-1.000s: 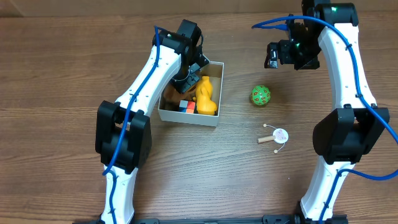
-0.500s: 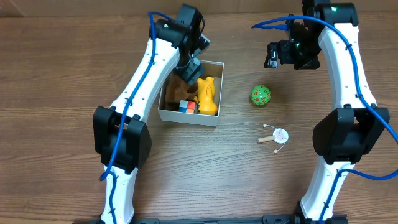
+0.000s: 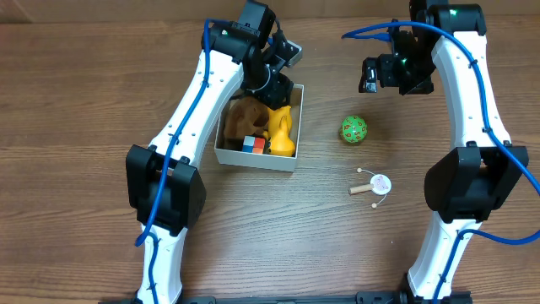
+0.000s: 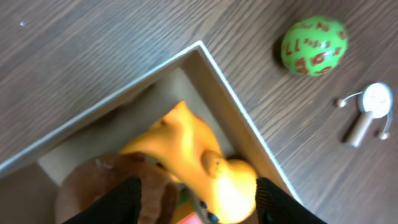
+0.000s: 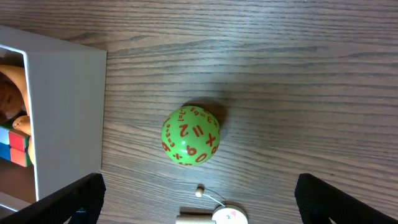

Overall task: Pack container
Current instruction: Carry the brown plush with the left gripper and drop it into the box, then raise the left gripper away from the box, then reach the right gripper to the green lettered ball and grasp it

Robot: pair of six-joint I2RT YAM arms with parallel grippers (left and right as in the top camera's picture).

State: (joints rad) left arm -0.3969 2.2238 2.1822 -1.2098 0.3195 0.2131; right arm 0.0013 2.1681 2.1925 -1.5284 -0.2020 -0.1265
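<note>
The container (image 3: 256,159), a white-walled cardboard box, sits left of centre. It holds a brown toy (image 3: 245,115), a yellow toy (image 3: 281,131) and a coloured cube (image 3: 252,144). My left gripper (image 3: 283,67) hovers over the box's far right corner, open and empty. In the left wrist view its fingers (image 4: 199,208) spread above the yellow toy (image 4: 199,155) and brown toy (image 4: 99,186), inside the box rim (image 4: 242,106). My right gripper (image 3: 371,76) is open and empty, high above a green numbered ball (image 3: 353,129). The ball also shows in the right wrist view (image 5: 190,135).
A small drum toy with a wooden handle (image 3: 374,186) lies on the wood table right of the box, in front of the ball. The left wrist view shows ball (image 4: 314,46) and drum (image 4: 367,112). The box's white wall (image 5: 65,112) shows in the right wrist view.
My left gripper has risen out of the box and moved back and right, leaving the brown toy inside. The right arm has not moved.
</note>
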